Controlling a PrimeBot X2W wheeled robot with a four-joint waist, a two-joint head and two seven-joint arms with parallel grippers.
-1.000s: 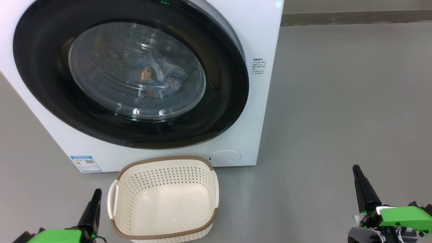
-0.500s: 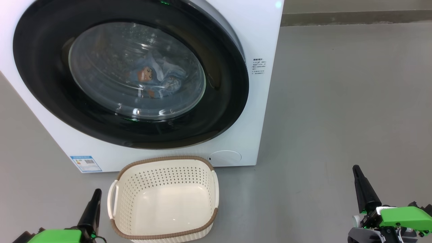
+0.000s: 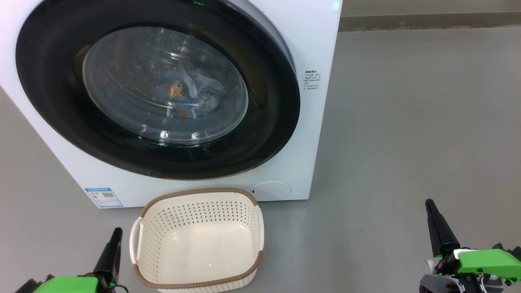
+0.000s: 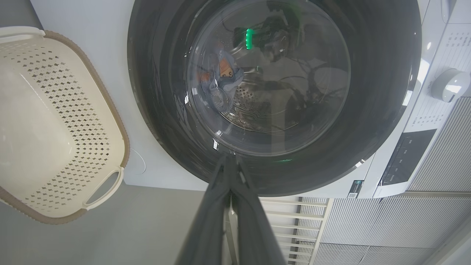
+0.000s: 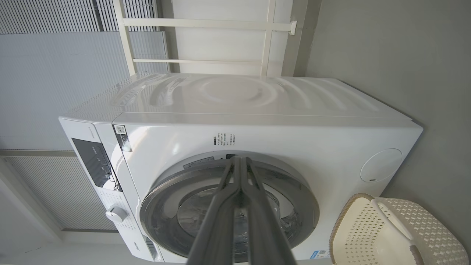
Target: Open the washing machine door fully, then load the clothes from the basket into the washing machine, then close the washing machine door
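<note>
Left gripper (image 3: pixel 115 238), fingers together, rests beside the empty basket (image 3: pixel 198 190) on the floor. The clothes (image 3: pixel 183 91) lie behind the shut washing machine door (image 3: pixel 266 122) of the washing machine (image 3: pixel 317 49). Right gripper (image 3: pixel 430 206), likewise pressed together, hangs well clear. Judged remaining: confirm the latch, arms kept back.

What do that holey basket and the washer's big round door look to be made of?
The basket looks like moulded cream plastic with a satin sheen: punched holes, a smooth shiny floor. Its brown woven-look rim is probably plastic. The washing machine door seems a glossy black plastic ring, mirroring light, around a clear bulging bowl, likely glass, since the clothes show through it.
</note>
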